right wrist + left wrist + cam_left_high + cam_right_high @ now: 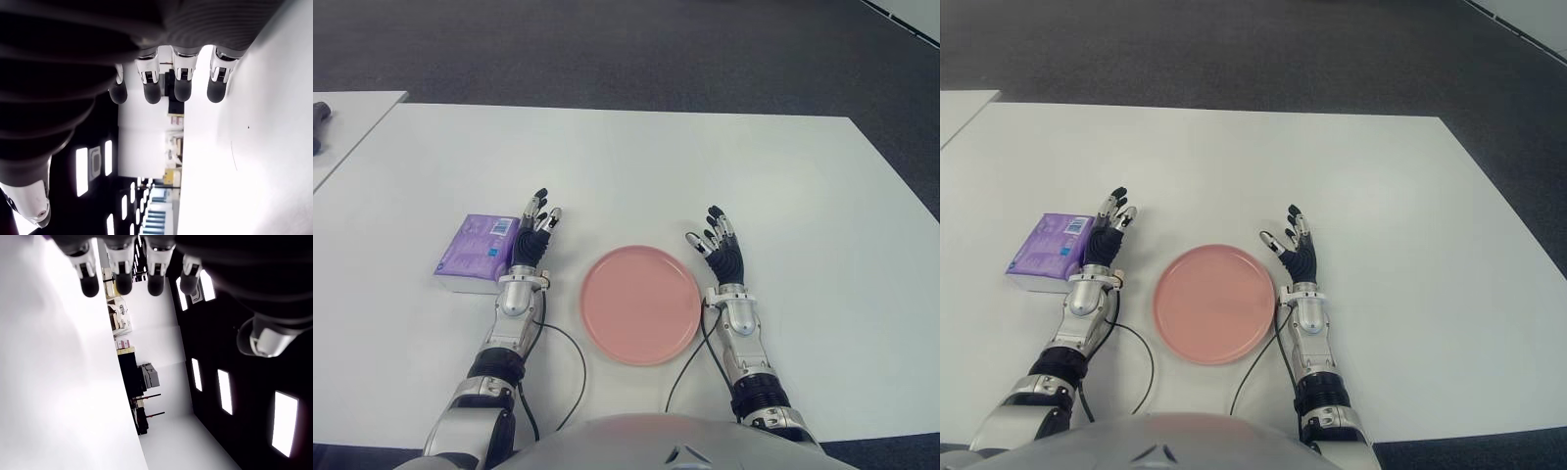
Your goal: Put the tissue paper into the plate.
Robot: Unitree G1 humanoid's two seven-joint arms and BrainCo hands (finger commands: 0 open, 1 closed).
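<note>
Tissue paper pack [478, 251] lies beside the spread, unladen left hand [534, 238]; pink plate [640, 305] holds nothing.

dark object [319, 125] (edge-cut), unidentifiable

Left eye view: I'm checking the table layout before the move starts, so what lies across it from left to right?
Tissue paper pack → left hand, open beside the pack → pink plate → right hand, open, all on the white table.
</note>
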